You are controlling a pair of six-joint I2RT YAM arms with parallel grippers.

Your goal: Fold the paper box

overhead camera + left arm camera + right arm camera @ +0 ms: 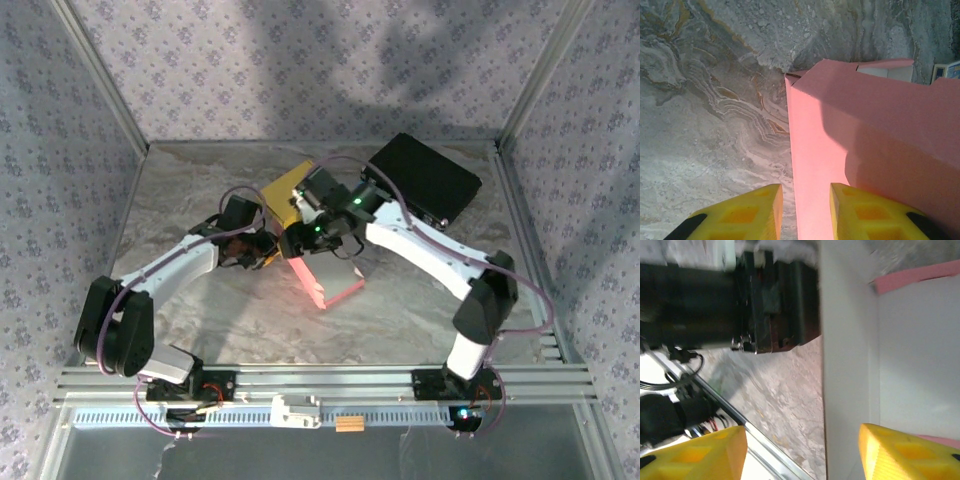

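Box (340,275): pink outside, white inside, near the middle of the desk (200,310), both arms reaching over it.
Left fingers (740,215): yellow, set either side of a pink box wall, one touching it. I cannot tell whether they pinch it.
Right fingers (700,455): yellow, spread wide, with a white inner wall standing between them.
Case (425,180): black, at the desk's far right corner.

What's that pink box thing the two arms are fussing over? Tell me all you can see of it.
The pink paper box is thin card, pink outside, white inside, half folded with walls standing. It sits mid-table on the marbled tabletop. One wall stands between the left gripper's yellow fingers, another between the right gripper's open ones.
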